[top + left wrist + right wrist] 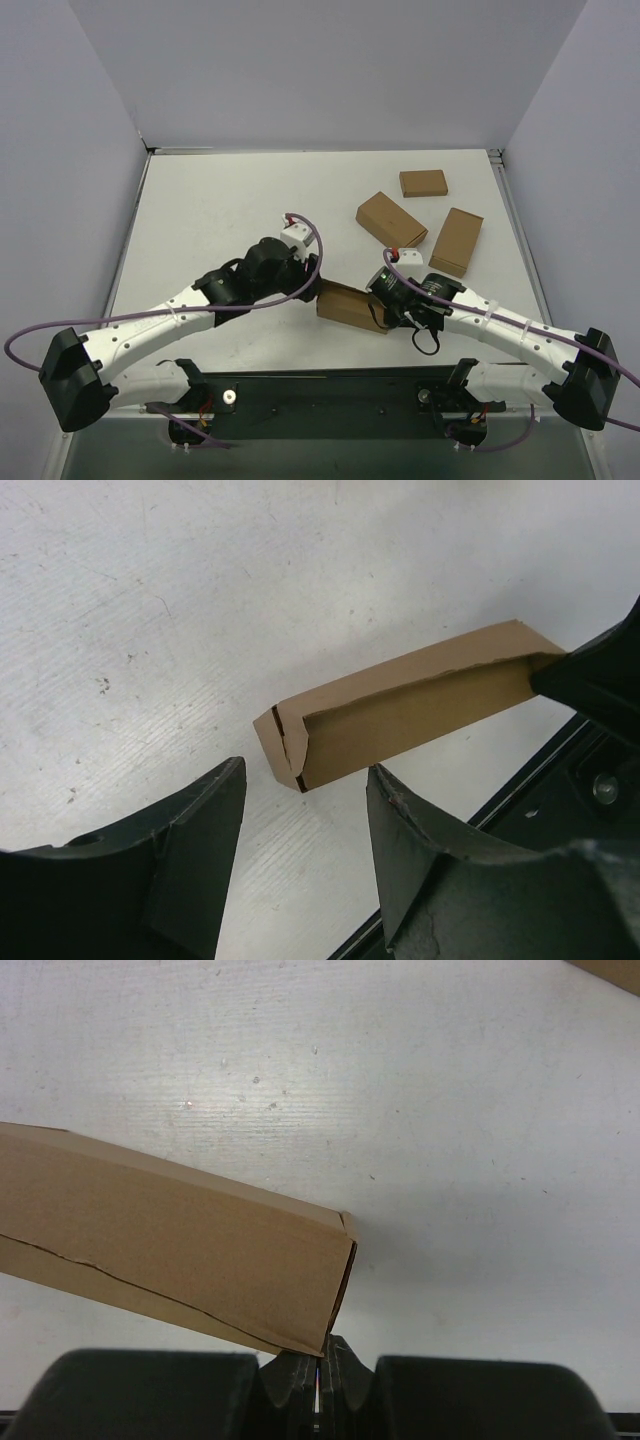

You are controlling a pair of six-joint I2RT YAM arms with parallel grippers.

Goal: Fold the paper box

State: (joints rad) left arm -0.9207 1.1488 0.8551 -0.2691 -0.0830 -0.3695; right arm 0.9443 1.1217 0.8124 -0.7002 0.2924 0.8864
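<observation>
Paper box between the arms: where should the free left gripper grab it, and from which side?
Probably the folded end of the paper box facing the left gripper, come at end-on, open fingers straddling its thin side. It is long and slim, and the right gripper pinches the far corner.

No text, label, number or sign is readable on the paper box [400,715], the smaller boxes [391,220] or the counter [220,210].

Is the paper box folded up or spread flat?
Folded: the box forms a rectangular tube, walls up, near end tucked. Far end: cannot tell.
</observation>
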